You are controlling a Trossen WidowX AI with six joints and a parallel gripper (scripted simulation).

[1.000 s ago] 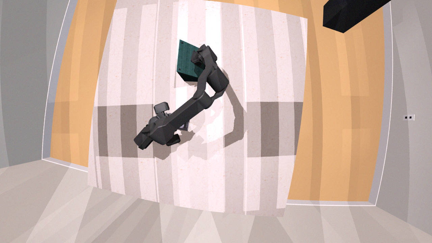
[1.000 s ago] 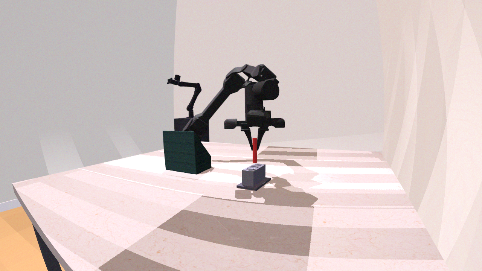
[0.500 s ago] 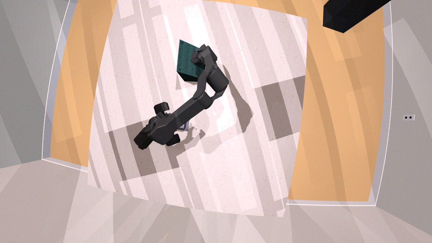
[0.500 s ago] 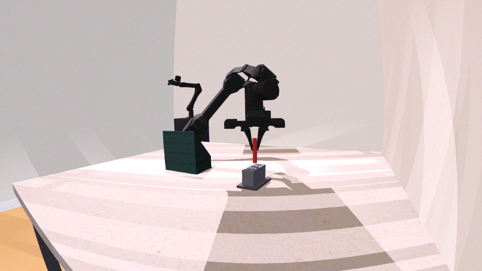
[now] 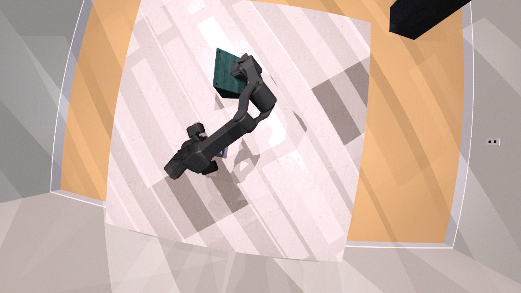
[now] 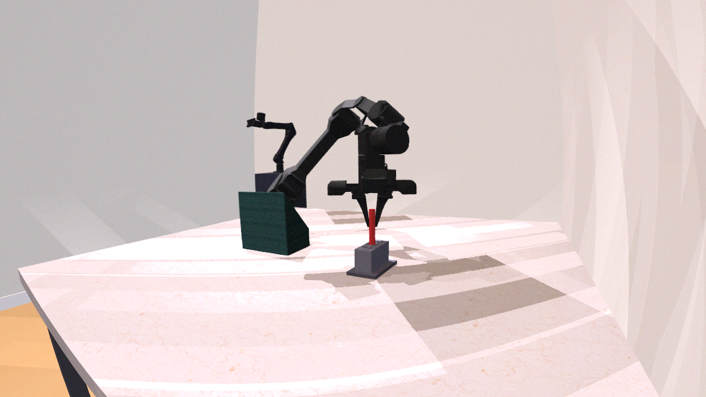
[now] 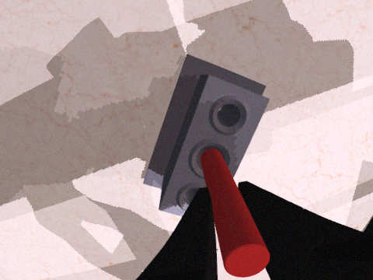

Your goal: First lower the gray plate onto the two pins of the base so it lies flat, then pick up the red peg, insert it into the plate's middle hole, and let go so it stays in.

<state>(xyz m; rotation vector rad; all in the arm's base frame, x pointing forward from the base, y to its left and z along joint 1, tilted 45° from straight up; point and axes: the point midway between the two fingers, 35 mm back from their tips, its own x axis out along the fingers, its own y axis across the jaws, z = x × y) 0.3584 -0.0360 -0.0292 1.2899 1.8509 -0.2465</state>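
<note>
My gripper (image 6: 373, 225) (image 7: 223, 193) is shut on the red peg (image 6: 372, 234) (image 7: 238, 219), which it holds upright above the middle of the gray block. The peg's lower end is at the middle hole and covers part of it. I cannot tell how far it is inside. The gray plate (image 6: 362, 259) (image 7: 254, 105) appears as the block's three-holed top, level above the wider base flange (image 6: 390, 266) (image 7: 175, 117). Any seam between plate and base cannot be made out. The far outer hole is open and dark; a fingertip partly covers the near one.
The dark green arm mount (image 5: 225, 69) (image 6: 263, 221) stands left of the block in the exterior view. A second black arm (image 6: 286, 143) stands farther back. The pale table (image 5: 291, 204) (image 6: 276, 340) carries striped shadows.
</note>
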